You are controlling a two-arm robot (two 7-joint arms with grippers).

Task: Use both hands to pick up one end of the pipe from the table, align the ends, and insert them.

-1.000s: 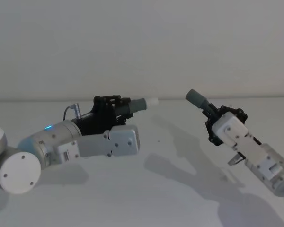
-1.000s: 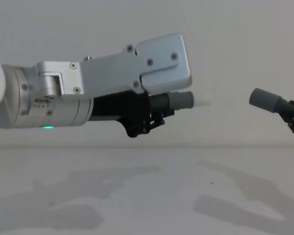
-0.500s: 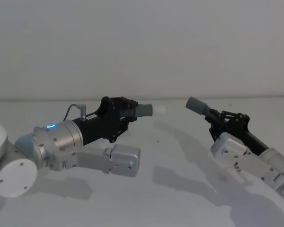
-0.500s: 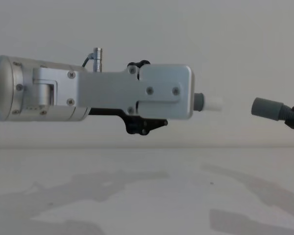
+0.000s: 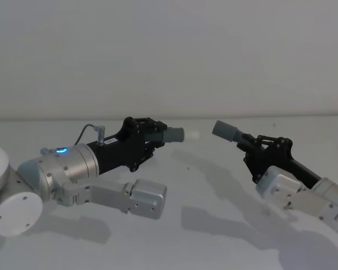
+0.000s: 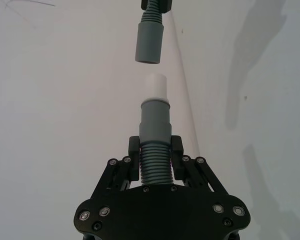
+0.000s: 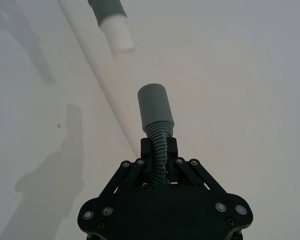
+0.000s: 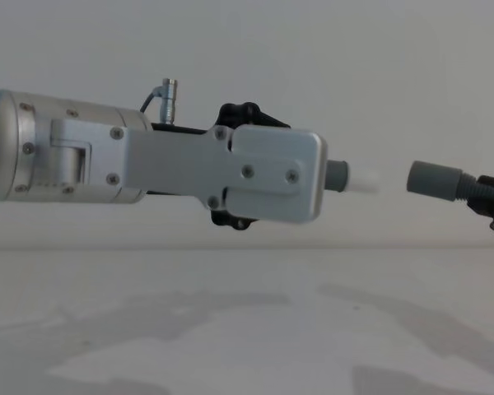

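dark grey ribbed pipe [image 6: 154, 125], whitish tip [image 6: 155, 87], grey collar [image 6: 150, 42], white table [image 5: 158, 247]

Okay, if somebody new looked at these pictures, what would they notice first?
A mid-air face-off above the plain white table. At centre, the left black two-fingered gripper grips a dark grey ribbed plastic pipe piece with a pale whitish tip; just right of it, the right black gripper holds a second grey pipe piece, its wider round collar aimed at that tip.

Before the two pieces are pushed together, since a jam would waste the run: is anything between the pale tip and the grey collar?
Nothing visible does. The left gripper holds one pipe piece, its pale tip facing the collar of the right gripper's piece across open air.
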